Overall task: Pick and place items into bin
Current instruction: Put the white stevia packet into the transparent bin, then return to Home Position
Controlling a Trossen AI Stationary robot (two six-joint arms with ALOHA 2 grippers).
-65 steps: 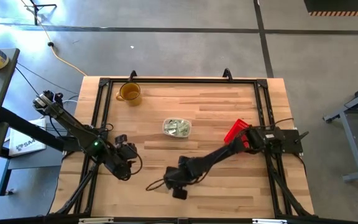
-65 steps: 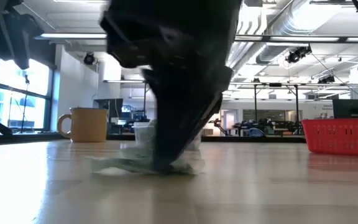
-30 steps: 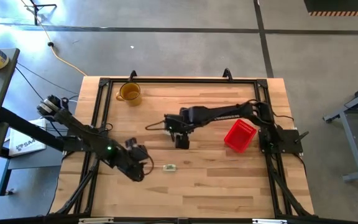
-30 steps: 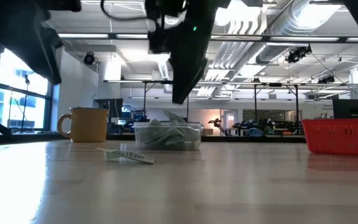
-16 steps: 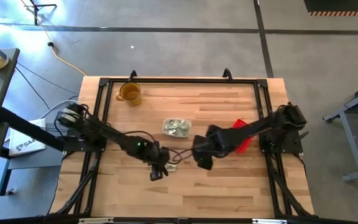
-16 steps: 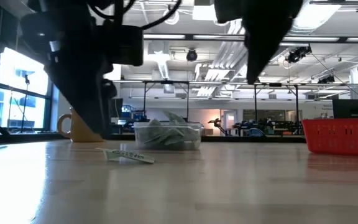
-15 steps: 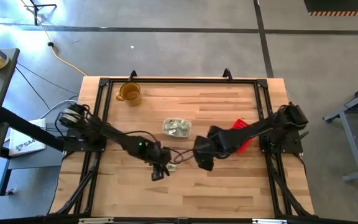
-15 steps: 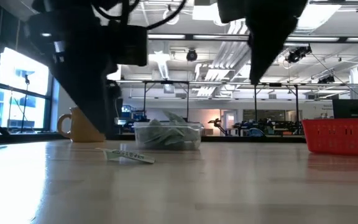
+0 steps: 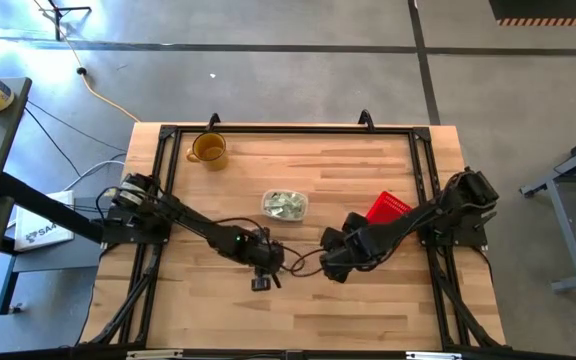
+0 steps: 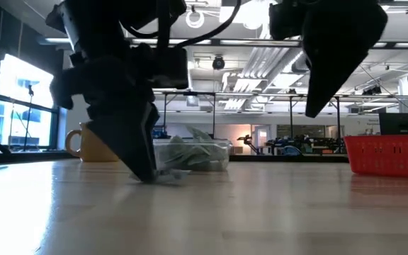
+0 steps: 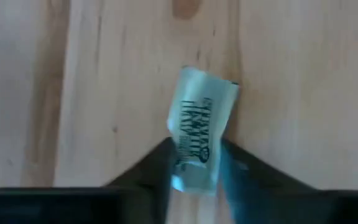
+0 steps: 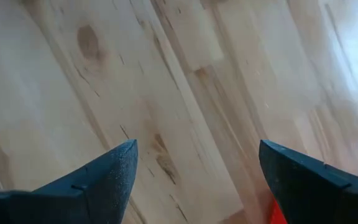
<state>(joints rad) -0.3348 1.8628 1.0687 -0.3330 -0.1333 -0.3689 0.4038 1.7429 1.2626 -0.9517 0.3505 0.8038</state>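
One pale green and white packet [image 11: 199, 134] lies on the wood in front of the clear bin [image 9: 284, 205], which holds several more packets [image 10: 190, 152]. My left gripper [image 9: 265, 271] is down at the table with its fingers closed on this packet; in the low view only the packet's end [image 10: 173, 175] shows beside the fingers [image 10: 147, 166]. My right gripper [image 9: 333, 263] hangs open to the right of it, above bare wood, with nothing between its fingers [image 12: 114, 174]. My left gripper pinches the packet between its two fingers, which are on its two long edges at the end nearer the wrist [image 11: 194, 179]. The fingers come steeply from above. The packet lies on the table, its other end [image 11: 205, 87] sticking out past the fingertips.
An amber mug [image 9: 208, 149] stands at the far left of the table. A red mesh basket [image 9: 388, 210] sits right of the bin, partly under my right arm. A black frame rail [image 9: 288, 128] runs round the table's edge.
My left gripper has gone toward the table's right edge and sunk onto the loose packet, which now shows only at one end in the low view. My right gripper has risen from low over the table and swung to the right and farther back.
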